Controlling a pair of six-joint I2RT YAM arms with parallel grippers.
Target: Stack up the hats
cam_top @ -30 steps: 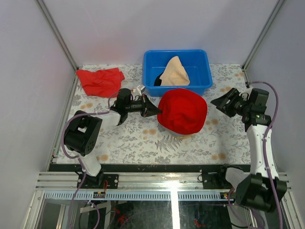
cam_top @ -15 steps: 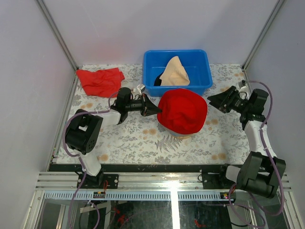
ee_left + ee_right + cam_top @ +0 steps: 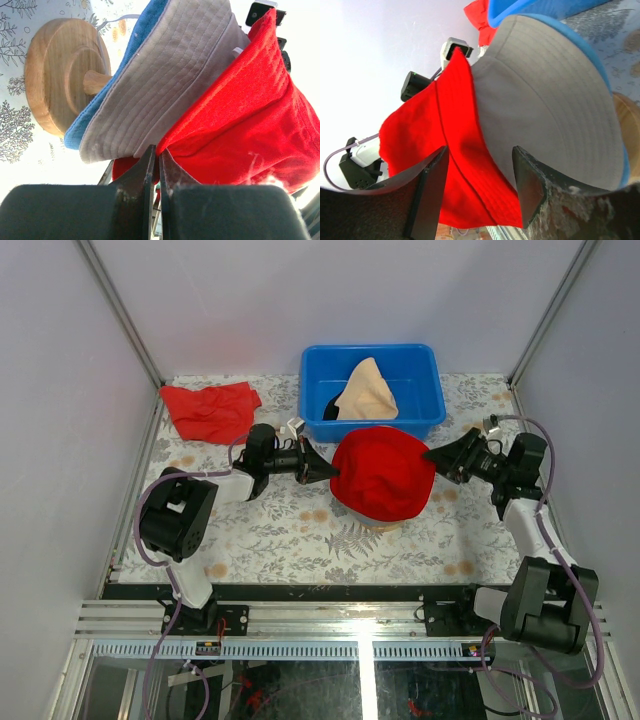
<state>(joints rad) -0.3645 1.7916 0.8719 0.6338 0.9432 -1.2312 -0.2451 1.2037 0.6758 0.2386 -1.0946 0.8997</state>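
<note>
From above, the right pincer [image 3: 437, 455] has moved in slightly from just right of the red hat [image 3: 383, 476] mid-frame, while the left pincer [image 3: 328, 471] hasn't budged. The peach hat [image 3: 366, 392] waits in the blue bin [image 3: 370, 348], upper centre. Left wrist view: the pincer is pressed shut on the red brim, beside the grey hat [image 3: 165, 75] and blue hat [image 3: 76, 134]. Right wrist view: fingers spread astride the red brim, so seating it looks next.

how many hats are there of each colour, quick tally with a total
red hat: 1
grey-khaki hat: 1
blue hat: 1
peach-beige hat: 1
total: 4
</note>
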